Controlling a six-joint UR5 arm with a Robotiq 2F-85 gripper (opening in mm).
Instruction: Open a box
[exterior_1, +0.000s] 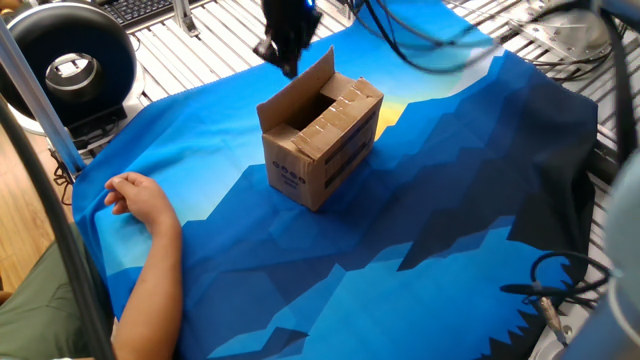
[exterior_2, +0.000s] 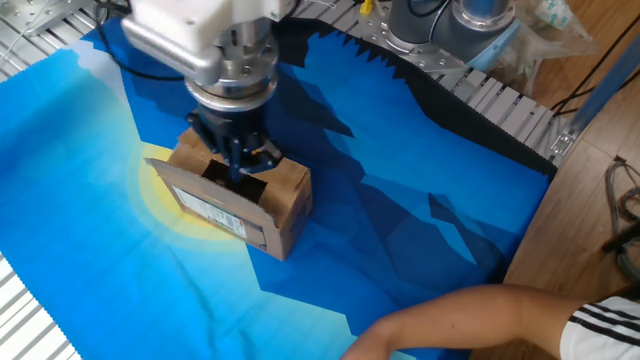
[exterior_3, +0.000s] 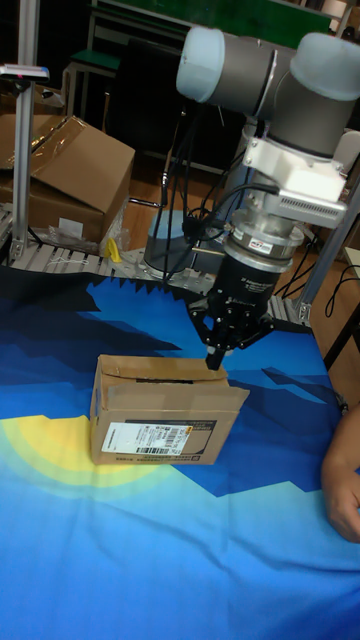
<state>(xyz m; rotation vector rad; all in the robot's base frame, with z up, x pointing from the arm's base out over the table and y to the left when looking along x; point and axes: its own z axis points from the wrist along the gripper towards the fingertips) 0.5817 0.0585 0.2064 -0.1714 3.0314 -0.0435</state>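
Your box (exterior_1: 322, 142) sits near the middle of the blue cloth (exterior_1: 420, 230), partly on its yellow patch, with one flap standing up and the top partly open, showing a dark inside. The label side faces the tall fixed view. The gripper (exterior_3: 216, 357) hangs in the air above the box, clear of the raised flap, fingers pointing down and drawn close together. A person's hand (exterior_1: 135, 195) rests on the cloth, well apart from the box.
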